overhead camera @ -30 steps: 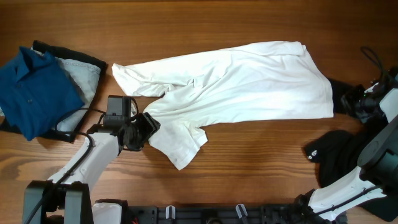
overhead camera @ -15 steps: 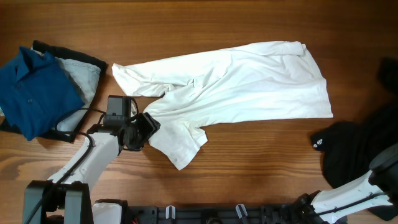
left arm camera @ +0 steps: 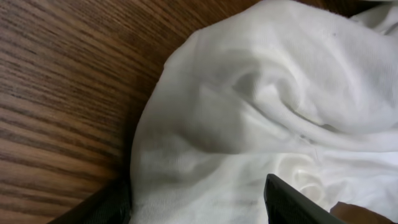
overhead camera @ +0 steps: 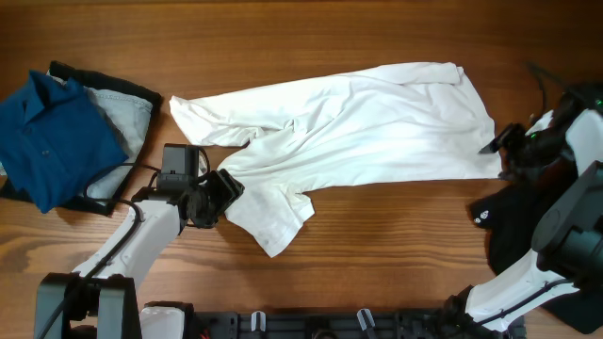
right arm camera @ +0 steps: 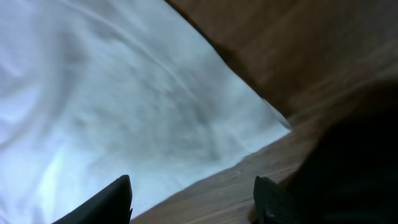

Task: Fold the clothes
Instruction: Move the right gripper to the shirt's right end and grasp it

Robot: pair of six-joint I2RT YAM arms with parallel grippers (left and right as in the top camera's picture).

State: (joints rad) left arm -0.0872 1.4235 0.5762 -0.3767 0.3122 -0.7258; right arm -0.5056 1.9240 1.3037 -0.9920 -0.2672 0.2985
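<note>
White T-shirt (overhead camera: 377,132) lies long left-to-right: your right gripper (overhead camera: 497,151), jaws spread, is at its right hem corner, your left gripper (overhead camera: 224,191), also spread, over the lower-left sleeve

The T-shirt (overhead camera: 377,132) lies across the middle of the bench (overhead camera: 330,38), running left to right, one sleeve (overhead camera: 273,217) reaching toward the front edge. Just beside its left end sits a pile of garments (overhead camera: 127,113), a collared shirt (overhead camera: 47,137) on top. Another garment (overhead camera: 518,235) lies bunched at the right, in front of the T-shirt's right end.
</note>
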